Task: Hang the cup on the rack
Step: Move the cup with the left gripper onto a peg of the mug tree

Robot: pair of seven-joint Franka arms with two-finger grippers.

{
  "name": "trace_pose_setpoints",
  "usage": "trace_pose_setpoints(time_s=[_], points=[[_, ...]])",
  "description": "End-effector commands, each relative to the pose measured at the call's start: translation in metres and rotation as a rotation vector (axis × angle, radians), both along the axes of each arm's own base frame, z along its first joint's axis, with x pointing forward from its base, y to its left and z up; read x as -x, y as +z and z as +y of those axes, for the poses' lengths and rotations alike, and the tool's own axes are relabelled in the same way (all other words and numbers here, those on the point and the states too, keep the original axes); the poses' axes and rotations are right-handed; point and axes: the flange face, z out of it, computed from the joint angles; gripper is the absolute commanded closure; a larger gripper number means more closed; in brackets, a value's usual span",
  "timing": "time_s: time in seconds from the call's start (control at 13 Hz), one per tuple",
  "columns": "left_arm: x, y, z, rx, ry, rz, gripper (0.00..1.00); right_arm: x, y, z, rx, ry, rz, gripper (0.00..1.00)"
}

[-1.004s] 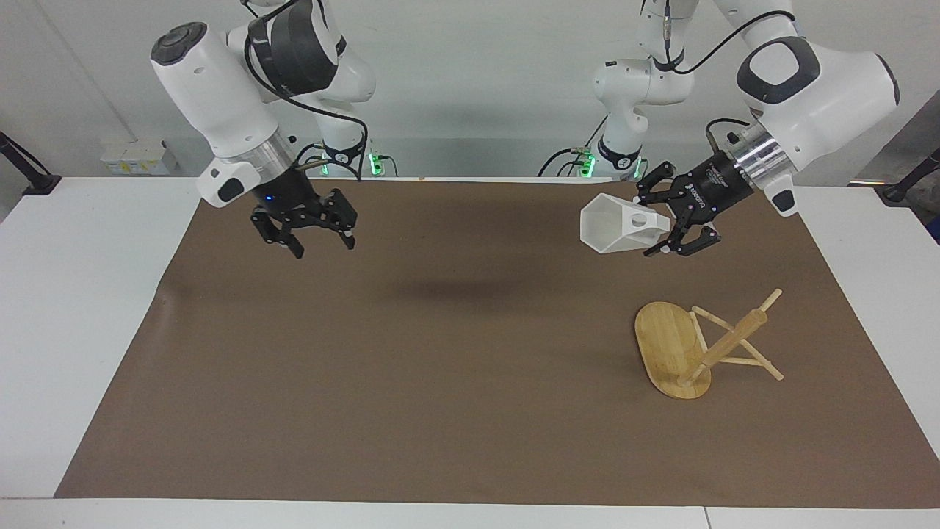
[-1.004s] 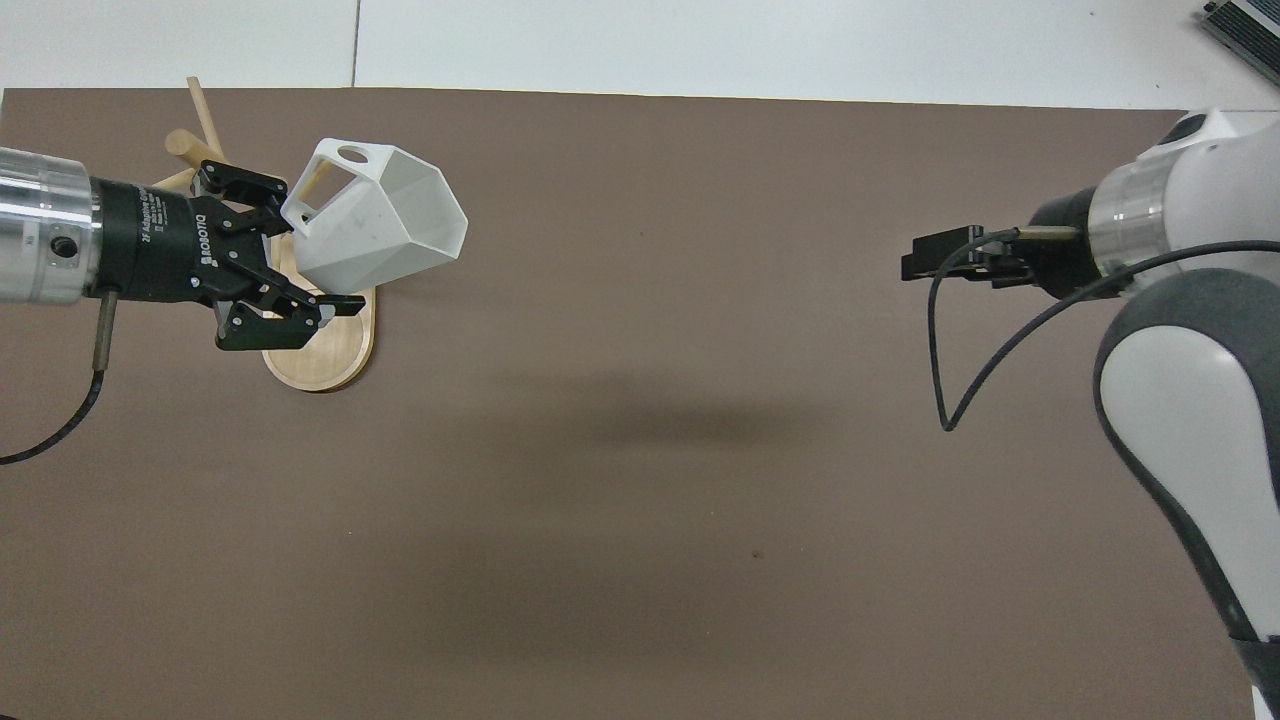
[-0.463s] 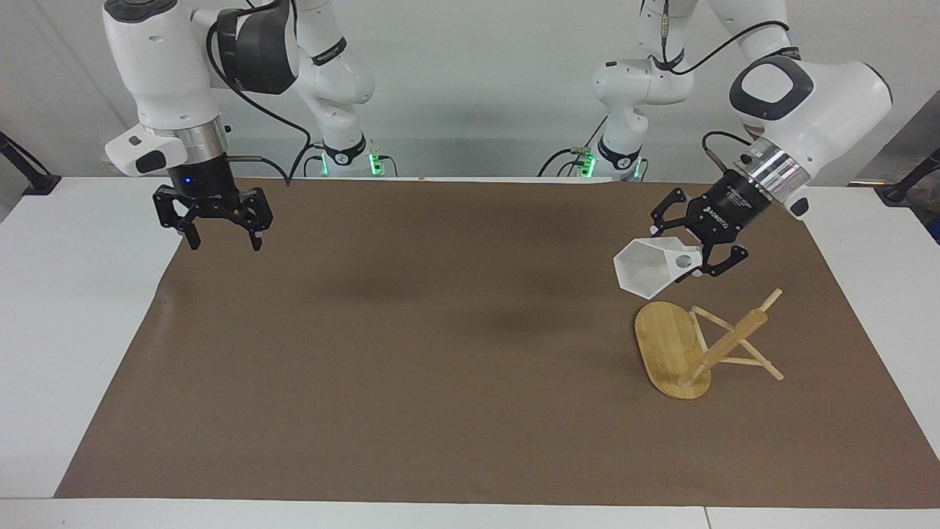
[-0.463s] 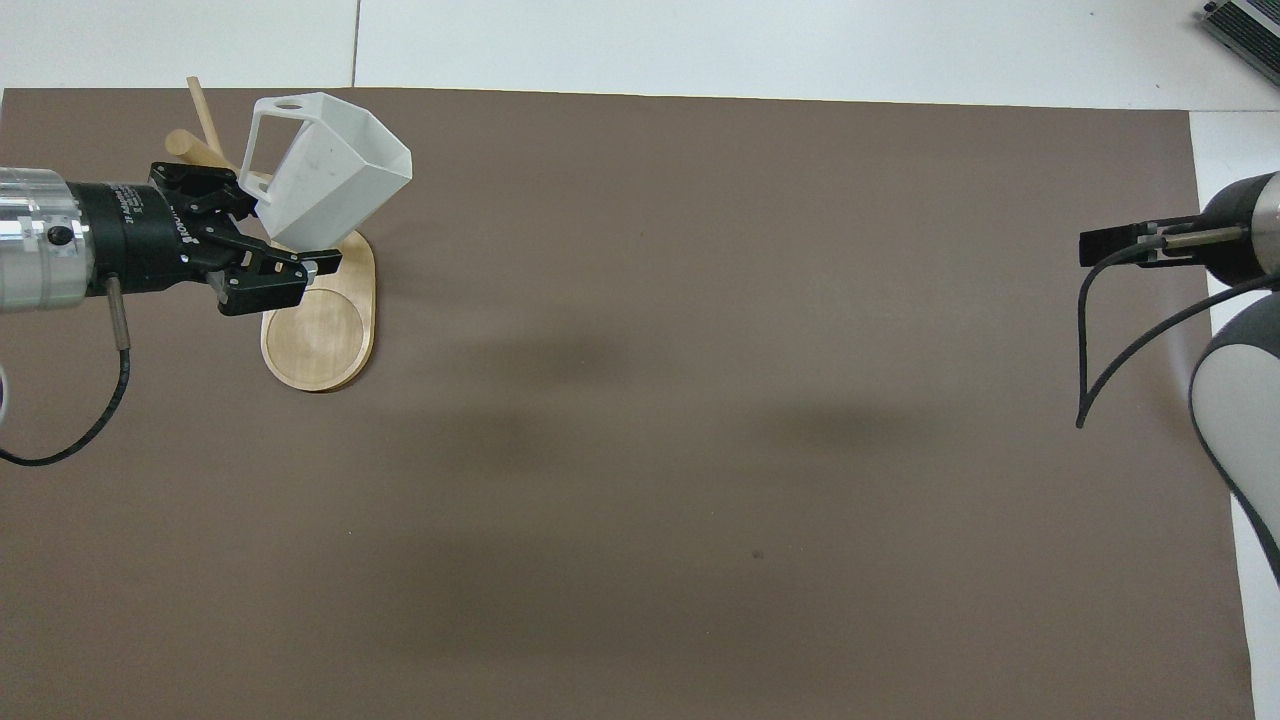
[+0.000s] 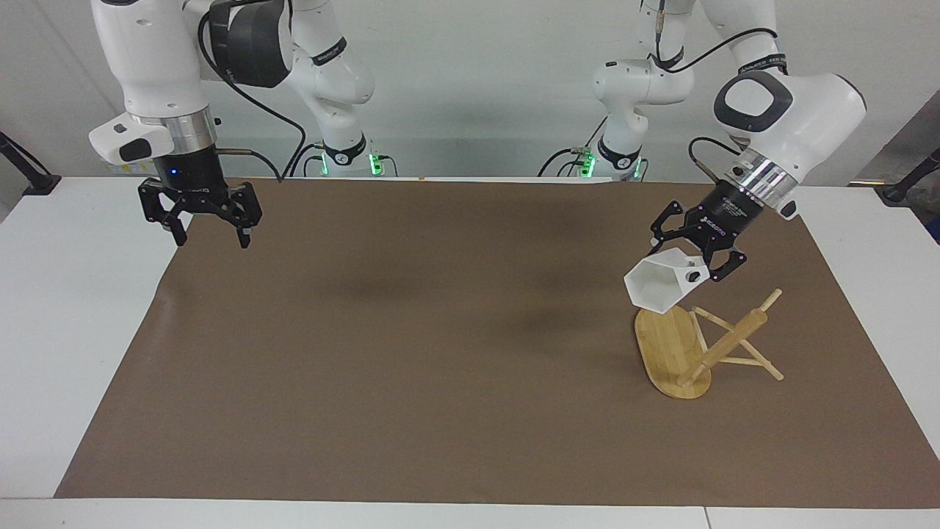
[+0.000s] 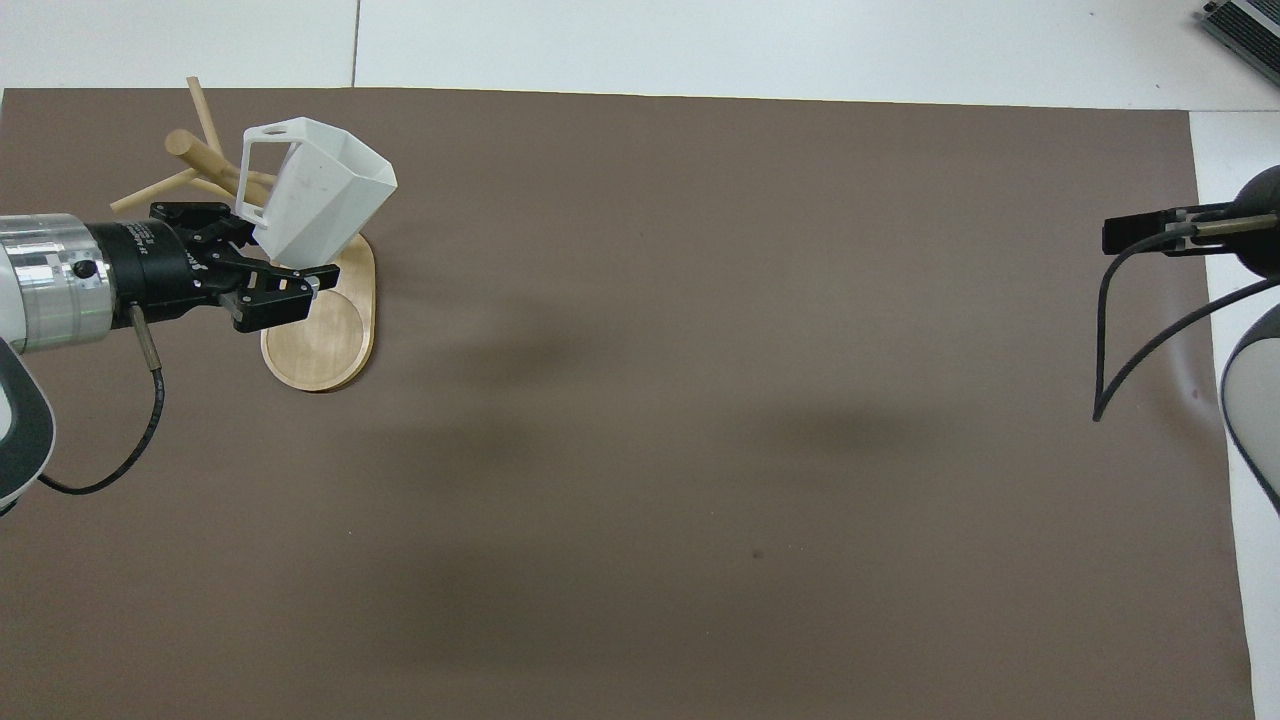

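I have the small matte white faceted cup (image 5: 659, 289) in the air, pinched by its body between the fingers of the left gripper (image 5: 698, 266). It hangs tilted, mouth turned down and away from the robots, directly over the oval base of the light bamboo rack (image 5: 672, 347) and not touching it.

The rack is standing. It stands upright on the brown mat (image 5: 411, 353) at the left arm's end of the surface, base flat, its thick post upright and thin pegs slanting out.

The right gripper (image 5: 209, 228) waits over the mat's edge at its own arm's end, fingers spread and holding nothing.

As I judge it, the pick-up is done and the carry is nearly over, but the hanging itself has not begun: no peg is through the handle hole. What is left is to line the hole up with a peg, slide it on and let go. With the rack upright, I do not expect that to be awkward.
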Motion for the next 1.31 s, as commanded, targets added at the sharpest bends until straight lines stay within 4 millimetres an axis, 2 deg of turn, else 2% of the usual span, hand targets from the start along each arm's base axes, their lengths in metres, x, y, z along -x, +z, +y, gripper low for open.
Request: trace_pose_setpoints(time_s=[0.0,0.31,0.46,0.54,0.69,0.85,1.08,1.24], points=[[0.013,-0.006,0.002,0.012,0.064,-0.005,1.00,-0.003,0.013,-0.005,-0.025,-0.059,0.017,0.00],[0.009,-0.012,0.005,0.025,0.138,0.021,1.00,-0.002,0.003,-0.023,-0.092,-0.149,0.040,0.00],[0.010,-0.018,0.005,0.019,0.149,0.022,1.00,0.001,0.002,-0.023,-0.100,-0.189,0.056,0.00],[0.011,-0.021,-0.001,0.016,0.141,0.023,1.00,0.001,0.001,-0.024,-0.100,-0.187,0.059,0.00],[0.012,-0.023,-0.008,0.014,0.143,0.018,1.00,0.002,0.001,-0.025,-0.085,-0.127,0.072,0.00],[0.013,-0.023,-0.015,0.015,0.137,0.021,1.00,0.003,0.001,-0.040,-0.064,-0.049,0.078,0.00],[0.010,-0.030,-0.013,0.011,0.171,0.026,1.00,0.008,0.000,-0.047,-0.058,-0.030,0.109,0.00],[0.007,-0.037,-0.024,-0.004,0.169,0.013,1.00,0.017,-0.005,-0.047,-0.064,-0.037,0.178,0.00]])
